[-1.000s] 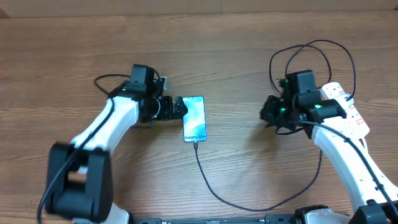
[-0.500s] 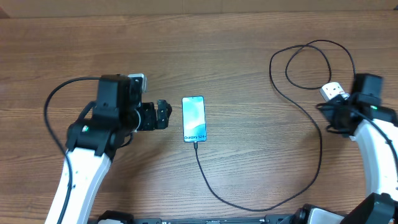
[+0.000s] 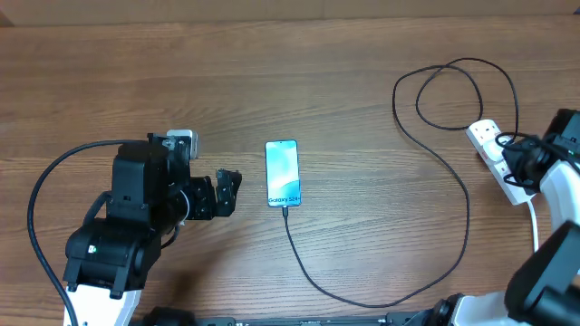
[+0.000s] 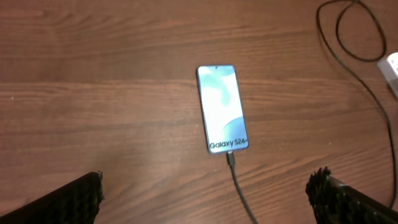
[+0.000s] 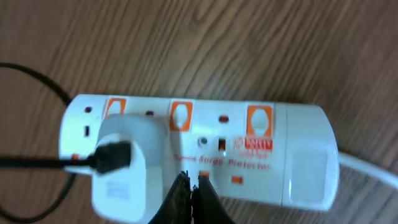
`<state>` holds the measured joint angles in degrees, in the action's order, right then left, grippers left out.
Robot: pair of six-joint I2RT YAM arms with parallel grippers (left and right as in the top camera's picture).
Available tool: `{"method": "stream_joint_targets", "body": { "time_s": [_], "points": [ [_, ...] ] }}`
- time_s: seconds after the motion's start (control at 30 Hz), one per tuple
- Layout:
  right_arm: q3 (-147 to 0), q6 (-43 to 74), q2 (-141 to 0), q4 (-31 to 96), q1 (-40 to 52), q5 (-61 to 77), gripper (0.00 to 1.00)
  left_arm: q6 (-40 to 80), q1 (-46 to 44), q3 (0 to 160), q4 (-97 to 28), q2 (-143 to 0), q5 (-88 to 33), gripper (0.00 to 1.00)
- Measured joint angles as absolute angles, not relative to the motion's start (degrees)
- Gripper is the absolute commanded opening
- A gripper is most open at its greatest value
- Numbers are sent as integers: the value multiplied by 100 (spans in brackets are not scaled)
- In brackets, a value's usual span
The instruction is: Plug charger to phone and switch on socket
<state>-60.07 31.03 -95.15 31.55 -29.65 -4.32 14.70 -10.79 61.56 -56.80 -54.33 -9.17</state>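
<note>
The phone [image 3: 282, 172] lies flat mid-table, screen lit, also seen in the left wrist view [image 4: 222, 107]. The charger's black cable [image 3: 381, 301] runs from its plug tip [image 4: 230, 158], seated at the phone's bottom edge, round to a white adapter [image 5: 121, 163] in the socket [image 5: 273, 146]. My left gripper [image 3: 227, 192] stands open and empty, left of the phone. My right gripper [image 5: 191, 182] is shut with nothing in it. Its tips are over the socket's near edge, beside a small red switch [image 5: 236, 180].
The socket [image 3: 485, 136] lies at the table's right edge with its thick white cord [image 5: 370, 168] trailing off. The black cable makes a loop [image 3: 453, 91] at the back right. Bare wood surrounds the phone.
My left arm has drawn back up and left, away from the phone. My right arm has swung right, from mid-table to the socket. The phone and cable have stayed put.
</note>
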Motion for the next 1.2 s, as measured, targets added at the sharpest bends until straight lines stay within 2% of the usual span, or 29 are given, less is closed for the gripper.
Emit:
{"method": "stream_joint_targets", "body": {
  "time_s": [0.27, 0.67, 1.2],
  "points": [
    [-6753, 2620, -9939, 3105, -2965, -856, 4, 1468, -1079, 6154, -5728, -5433, -913, 100],
    [-6755, 2324, -10571, 3000, -2952, -943, 4, 1470, -1079, 6154, -5728, -5433, -913, 100],
    [-6755, 1938, -10586, 2810, -2882, -709, 4, 1470, -1079, 6154, -5728, -5433, -913, 100]
  ]
}}
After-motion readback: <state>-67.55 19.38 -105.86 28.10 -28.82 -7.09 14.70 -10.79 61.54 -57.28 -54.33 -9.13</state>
